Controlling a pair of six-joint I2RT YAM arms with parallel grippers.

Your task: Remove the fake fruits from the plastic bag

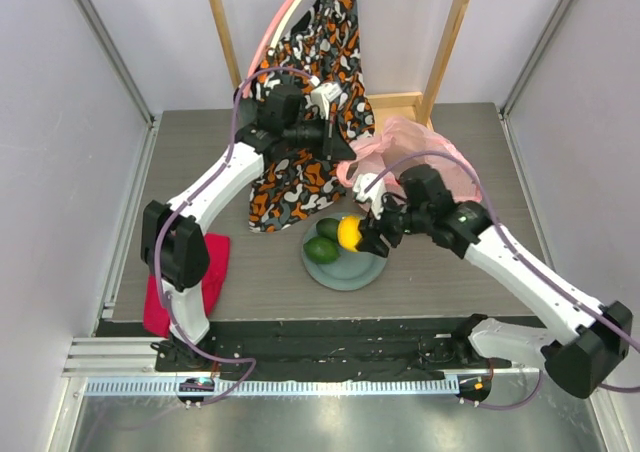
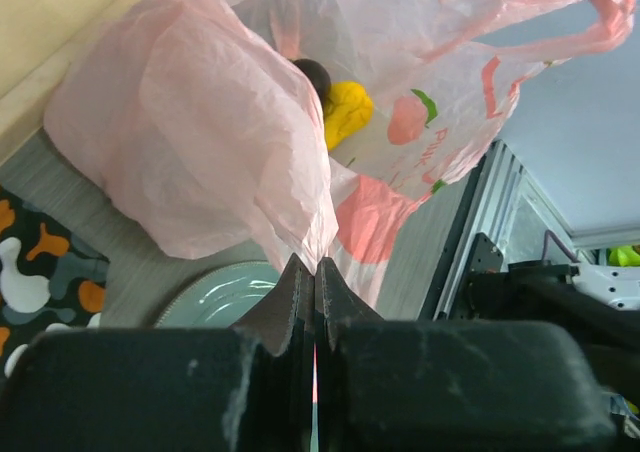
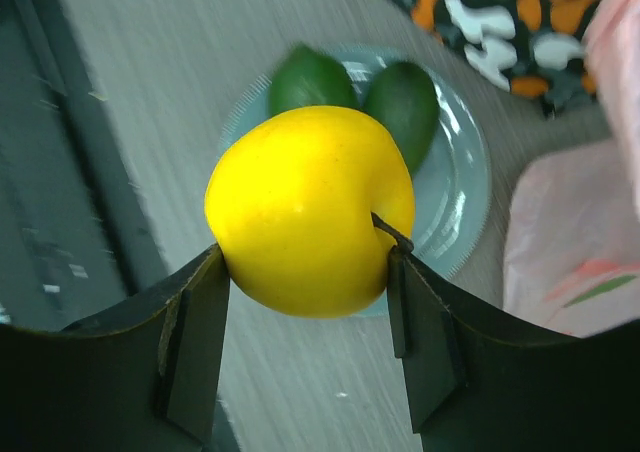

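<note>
My right gripper (image 1: 365, 240) (image 3: 305, 272) is shut on a yellow round fruit (image 1: 349, 232) (image 3: 310, 207) and holds it above the grey-green plate (image 1: 345, 272) (image 3: 465, 182). Two green oval fruits (image 1: 323, 245) (image 3: 312, 80) lie on the plate. My left gripper (image 1: 335, 137) (image 2: 315, 272) is shut on a fold of the pink plastic bag (image 1: 410, 147) (image 2: 230, 122) and holds it up. In the left wrist view another yellow fruit (image 2: 346, 112) and a dark one (image 2: 313, 75) show through the bag.
An orange-black-white patterned garment (image 1: 305, 172) hangs from a pink hoop at the back and lies behind the plate. A red cloth (image 1: 205, 277) lies near the left arm's base. A wooden frame (image 1: 400, 102) stands behind the bag.
</note>
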